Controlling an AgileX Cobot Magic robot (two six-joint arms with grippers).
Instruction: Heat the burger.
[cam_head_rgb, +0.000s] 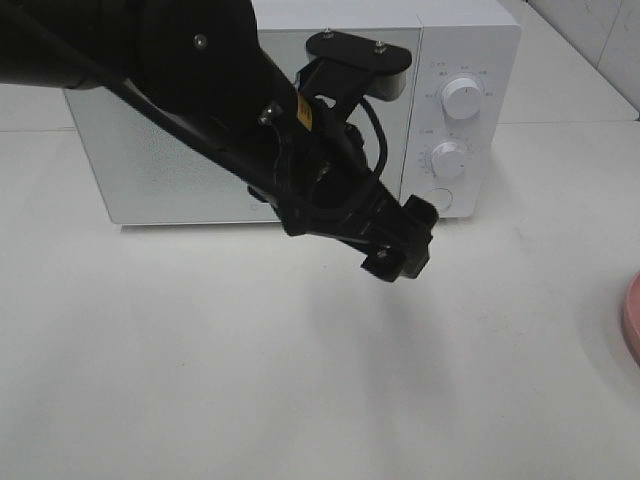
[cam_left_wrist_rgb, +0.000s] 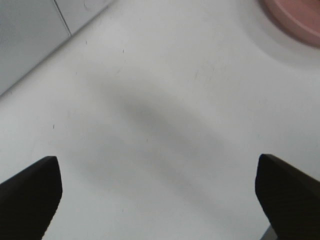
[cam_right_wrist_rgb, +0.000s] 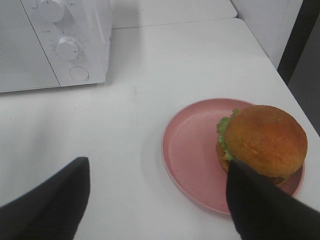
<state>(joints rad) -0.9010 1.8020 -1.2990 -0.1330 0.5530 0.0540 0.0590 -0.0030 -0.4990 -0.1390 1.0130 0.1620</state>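
Nearest you, the burger (cam_right_wrist_rgb: 264, 142) sits on the pink plate (cam_right_wrist_rgb: 192, 155), toward the plate's side away from the microwave (cam_head_rgb: 200, 150). Its glossy brown bun is on top, with green lettuce showing at the edge that faces the microwave. Your right tool (cam_right_wrist_rgb: 155, 200) hangs above the white table (cam_right_wrist_rgb: 150, 100), on the microwave side of the plate. Its two dark fingers stand wide apart and hold nothing. One finger (cam_right_wrist_rgb: 265, 205) overlaps the burger in the wrist view, but you cannot tell whether it touches.

Farther in, your left tool (cam_left_wrist_rgb: 157, 192) is also spread wide and empty, above bare table in front of the microwave. From the high camera, that arm crosses the microwave's door, with its tip ending just in front of the control panel.

At the back, the white microwave stands with its door shut. Two round knobs (cam_head_rgb: 462, 97) are stacked on its panel, with a round button (cam_head_rgb: 437, 199) beneath them. The small print around the knobs is too faint for you to read.
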